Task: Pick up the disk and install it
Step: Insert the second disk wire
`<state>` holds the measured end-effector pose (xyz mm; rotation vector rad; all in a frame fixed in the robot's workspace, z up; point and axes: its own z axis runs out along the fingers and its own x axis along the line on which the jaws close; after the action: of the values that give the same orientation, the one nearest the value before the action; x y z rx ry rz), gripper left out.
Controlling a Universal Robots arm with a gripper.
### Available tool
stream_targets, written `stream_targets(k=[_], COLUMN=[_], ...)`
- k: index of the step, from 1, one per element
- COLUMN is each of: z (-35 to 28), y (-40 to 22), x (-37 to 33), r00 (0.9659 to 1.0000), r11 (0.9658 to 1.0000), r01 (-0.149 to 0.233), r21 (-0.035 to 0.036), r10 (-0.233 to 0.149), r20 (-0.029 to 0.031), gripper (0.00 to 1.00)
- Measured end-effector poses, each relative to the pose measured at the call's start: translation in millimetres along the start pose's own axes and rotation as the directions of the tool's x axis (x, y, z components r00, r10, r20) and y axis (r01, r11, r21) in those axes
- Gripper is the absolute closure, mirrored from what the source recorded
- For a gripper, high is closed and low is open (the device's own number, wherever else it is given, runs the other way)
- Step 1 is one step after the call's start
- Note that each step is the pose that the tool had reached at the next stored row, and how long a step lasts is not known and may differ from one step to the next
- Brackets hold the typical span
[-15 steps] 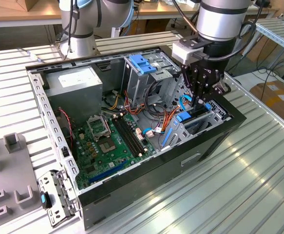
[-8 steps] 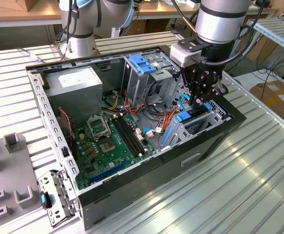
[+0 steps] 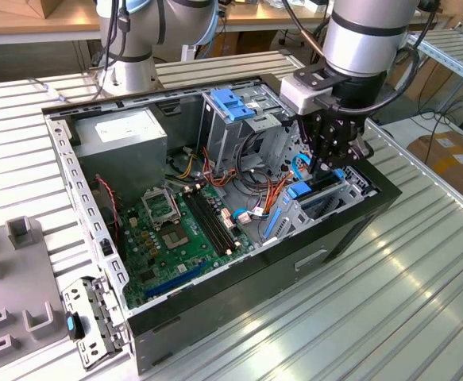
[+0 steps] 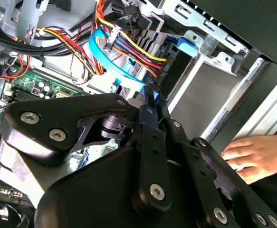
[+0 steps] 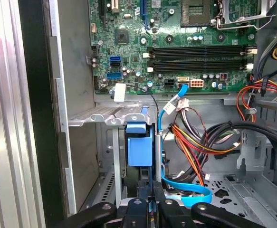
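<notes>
Now the black metal gripper [image 3: 332, 161] sits pinched on the top edge of the flat disk in its glossy blue plastic carrier [image 5: 139, 145], standing upright in the grey sheet-metal drive bay [image 3: 326, 202].

Seen from the exterior view, that bay is at three o'clock within the open black computer case [image 3: 215, 317], beside a green circuit board [image 3: 175, 230]; ribbed aluminium tabletop [image 3: 358, 317] underneath, cardboard boxes [image 3: 449, 155] beyond. A person's hand [image 4: 252, 156] rests on the tabletop.
</notes>
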<state>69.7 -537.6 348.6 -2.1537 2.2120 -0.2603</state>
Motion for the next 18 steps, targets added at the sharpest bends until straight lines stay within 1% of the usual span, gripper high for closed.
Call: stream_targets(k=[10, 16, 18], z=[3.1, 4.4, 4.4], y=[0.4, 0.5, 0.6], x=[1.8, 2.8, 2.9], r00=[0.9997, 0.9995, 0.9995], r11=[1.0, 1.0, 1.0], r01=[-0.004, -0.005, -0.005], r21=[-0.0008, -0.0011, -0.0011], r10=[0.004, 0.005, 0.005], r20=[0.0248, 0.0313, 0.0319], gripper=[0.84, 0.84, 0.84])
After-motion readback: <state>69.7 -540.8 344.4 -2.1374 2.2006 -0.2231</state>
